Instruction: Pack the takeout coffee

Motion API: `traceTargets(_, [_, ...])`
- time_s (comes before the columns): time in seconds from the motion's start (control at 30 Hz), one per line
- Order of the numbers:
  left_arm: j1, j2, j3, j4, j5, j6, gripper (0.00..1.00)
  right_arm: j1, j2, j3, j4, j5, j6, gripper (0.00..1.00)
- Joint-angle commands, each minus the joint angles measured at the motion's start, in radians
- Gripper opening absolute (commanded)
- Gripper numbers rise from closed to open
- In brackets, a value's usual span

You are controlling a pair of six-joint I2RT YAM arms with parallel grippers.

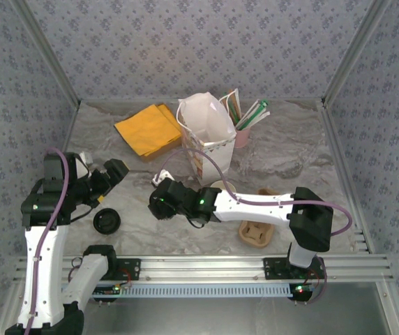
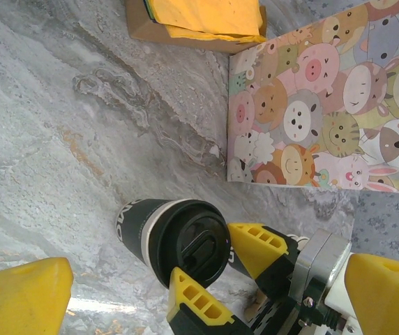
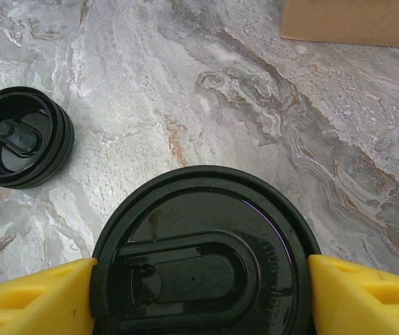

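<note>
We see the right tool [image 3: 199, 289] clamped on a black-lidded cup [image 2: 144, 223], one yellow finger [image 3: 32, 296] pressed to each side of the lid, left of the desk's [image 1: 304, 160] middle. We cannot tell whether that cup touches the desk. The left tool [image 2: 201, 299] stands wide open and holds nothing, just beside that cup on its left. The takeout coffee [image 1: 220, 185] shows us its cream rim near the middle of the desk, in front of the white paper bag [image 1: 206, 129] and just behind the right forearm. A loose black lid [image 1: 107, 222] lies toward the near left corner. We find the cardboard carrier [image 1: 255, 235] by the near edge, the yellow napkins [image 1: 147, 129] far left, and the pink cup [image 1: 243, 134] touching the bag's right side.
</note>
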Motion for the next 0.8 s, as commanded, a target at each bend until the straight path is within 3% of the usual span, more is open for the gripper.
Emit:
traceTargets(0.0, [0.007, -0.002, -0.01, 0.012, 0.018, 0.012, 1.0, -0.003, -0.007, 0.034, -0.008, 0.01, -0.016, 0.77])
traceTargets(0.77, [0.008, -0.007, -0.02, 0.014, 0.02, 0.01, 1.0, 0.016, 0.022, 0.002, -0.005, -0.007, 0.018, 0.76])
